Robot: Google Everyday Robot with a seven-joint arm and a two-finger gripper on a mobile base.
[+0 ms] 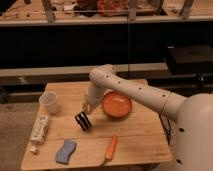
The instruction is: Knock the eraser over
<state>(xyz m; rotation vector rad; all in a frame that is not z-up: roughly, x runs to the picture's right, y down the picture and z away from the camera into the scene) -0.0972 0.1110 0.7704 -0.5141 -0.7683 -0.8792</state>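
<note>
At the centre of the wooden tabletop (135,132), the end effector (86,109) is right at the tilted black eraser (83,121); its grip state I cannot tell. The orange bowl (116,105) lies just right.

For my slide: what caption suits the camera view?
Gripper over the table, at the tilted eraser beside the orange bowl.

Wood table (140,135), glossy bowl (116,105); tool (86,109) at eraser (83,121)
</note>
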